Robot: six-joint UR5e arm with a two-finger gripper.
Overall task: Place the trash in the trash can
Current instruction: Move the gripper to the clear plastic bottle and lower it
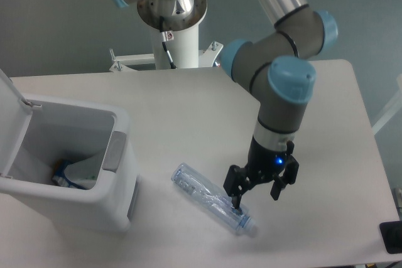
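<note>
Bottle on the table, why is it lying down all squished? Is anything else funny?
The bottle lies on its side, crushed, beside the open end effector. It is litter. The trash can stands open with scraps inside. Nothing else looks odd.

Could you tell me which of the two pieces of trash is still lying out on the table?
The clear crushed plastic bottle, lying on its side beneath the open gripper. The crumpled paper scrap is already inside the open white trash can.

Even, soft overhead light, faint shadows on the table [188, 111], slightly blurry overall.
</note>
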